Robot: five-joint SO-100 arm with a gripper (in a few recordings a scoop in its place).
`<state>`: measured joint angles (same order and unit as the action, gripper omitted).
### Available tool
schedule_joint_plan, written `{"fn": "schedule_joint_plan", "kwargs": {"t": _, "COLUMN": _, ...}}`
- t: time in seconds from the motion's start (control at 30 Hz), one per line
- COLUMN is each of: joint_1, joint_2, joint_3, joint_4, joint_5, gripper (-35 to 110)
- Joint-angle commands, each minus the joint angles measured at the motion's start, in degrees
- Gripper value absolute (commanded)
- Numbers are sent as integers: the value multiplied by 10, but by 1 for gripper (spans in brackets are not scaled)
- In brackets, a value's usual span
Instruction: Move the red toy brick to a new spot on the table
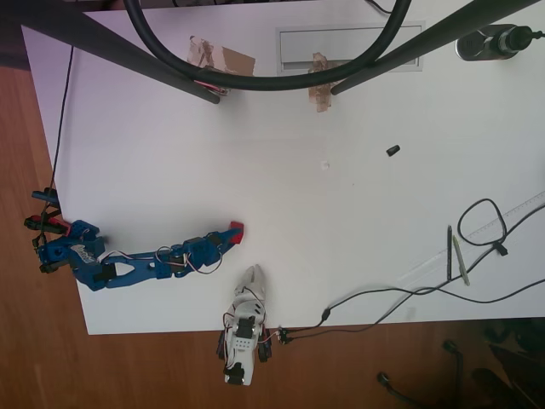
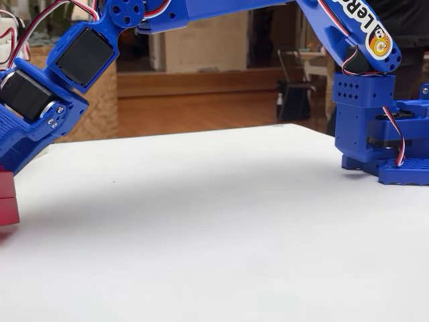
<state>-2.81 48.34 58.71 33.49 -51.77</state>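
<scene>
While the brick (image 1: pixel 236 228) sits at the gripper (image 1: pixel 228 236) tip near the table's (image 1: pixel 341 256) lower edge, you risk dropping it.
I cannot tell if the jaws grip it; lifting fast could let it slip.

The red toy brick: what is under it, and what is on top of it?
Under the red toy brick lies the white table; the contact itself is cut off at the fixed view's edge. The blue gripper covers its top, so the jaws' hold is hidden.

Bright, even daylight; soft shadows, slight haze.
</scene>
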Motion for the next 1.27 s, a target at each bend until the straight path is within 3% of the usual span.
{"fn": "schedule_joint_plan", "kwargs": {"t": 0.0, "joint_1": 1, "joint_2": 85, "joint_3": 20, "joint_4": 6, "joint_5": 3, "gripper": 27}}
{"fn": "schedule_joint_plan", "kwargs": {"t": 0.23, "joint_1": 3, "joint_2": 136, "joint_3": 70, "joint_4": 18, "joint_5": 15, "gripper": 31}}
{"fn": "schedule_joint_plan", "kwargs": {"t": 0.43, "joint_1": 15, "joint_2": 313, "joint_3": 183, "joint_4": 11, "joint_5": 18, "gripper": 31}}
{"fn": "schedule_joint_plan", "kwargs": {"t": 0.63, "joint_1": 39, "joint_2": 628, "joint_3": 538, "joint_4": 1, "joint_5": -109, "gripper": 7}}
{"fn": "schedule_joint_plan", "kwargs": {"t": 0.77, "joint_1": 38, "joint_2": 856, "joint_3": 823, "joint_4": 7, "joint_5": -210, "gripper": 0}}
{"fn": "schedule_joint_plan", "kwargs": {"t": 1.03, "joint_1": -22, "joint_2": 1266, "joint_3": 1176, "joint_4": 178, "joint_5": -320, "gripper": 0}}
{"fn": "schedule_joint_plan", "kwargs": {"t": 1.23, "joint_1": -6, "joint_2": 1417, "joint_3": 1259, "joint_4": 341, "joint_5": -356, "gripper": 0}}
